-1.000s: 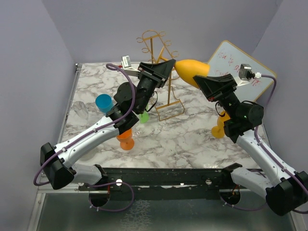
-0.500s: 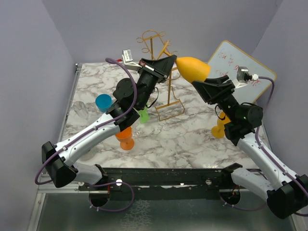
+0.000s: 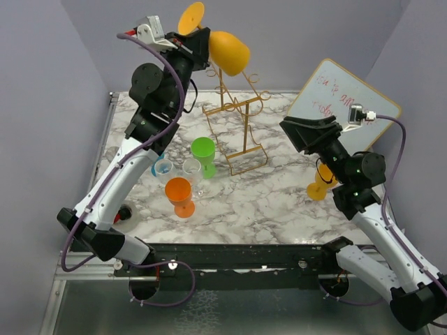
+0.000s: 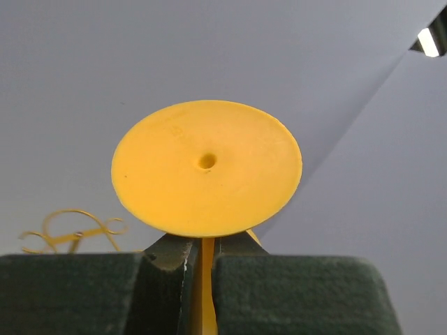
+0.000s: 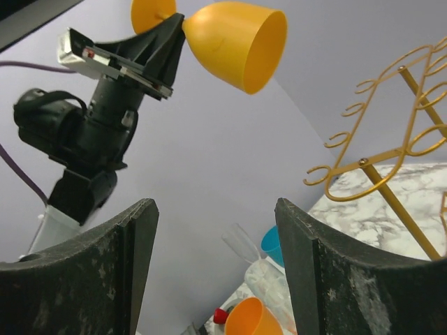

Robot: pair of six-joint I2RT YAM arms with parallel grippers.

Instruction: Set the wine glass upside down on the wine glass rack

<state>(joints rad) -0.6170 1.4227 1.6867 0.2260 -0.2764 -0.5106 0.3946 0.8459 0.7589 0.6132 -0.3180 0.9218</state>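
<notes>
Left gripper [image 3: 202, 36] clamped on the wine glass [image 3: 230, 52] stem, bowl tilting downward, high over the wine glass rack [image 3: 237, 118] at the counter's [image 3: 279, 202] far edge, probably lining up to hang it. Right gripper [image 3: 308, 130] spread, empty, near the right edge.

1. plain lavender walls [image 3: 42, 105] close in around me on three sides.
2. my table [image 3: 279, 202] has a white-and-grey marble top.
3. a whiteboard [image 3: 335, 87] with red scribbles leans at the right wall.
4. a bright light [image 4: 427, 42] shows high up.
</notes>
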